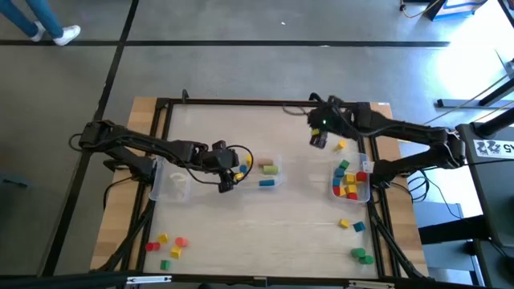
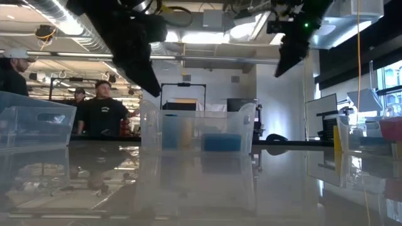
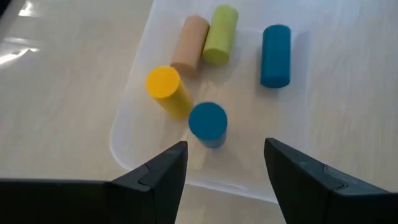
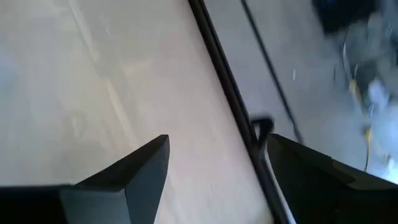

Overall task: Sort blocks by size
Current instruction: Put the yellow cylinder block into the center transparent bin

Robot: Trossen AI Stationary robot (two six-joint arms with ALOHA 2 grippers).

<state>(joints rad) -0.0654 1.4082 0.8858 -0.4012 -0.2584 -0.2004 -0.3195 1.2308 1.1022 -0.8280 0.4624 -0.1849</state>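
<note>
Left gripper: I see my left gripper point(image 3: 225, 163) partly open with nothing in it, raised over the near edge of the centre bin point(image 3: 127, 134)
Bin contents: a blue cylinder point(image 3: 207, 123) and a yellow cylinder point(image 3: 166, 91) lie just beyond the fingers; farther in, a tan cylinder point(image 3: 189, 44) touches a green cylinder point(image 3: 220, 34); a second blue cylinder point(image 3: 275, 55) lies apart
Left arm pose: stretched in from the table's left side, wrist angled down
Obstructions: I see nothing between the open fingers and the bin
Right gripper: my right gripper point(image 1: 319, 138) also stands open and empty, lifted high near the table's far right edge
Other blocks: small blocks fill the right bin point(image 1: 363, 193); loose blocks point(image 1: 168, 244) sit at the near left, loose pieces point(image 1: 359, 241) at the near right
Left bin point(image 1: 171, 186): sits under the left arm
Background: people point(image 2: 102, 110) stand beyond the table
</note>
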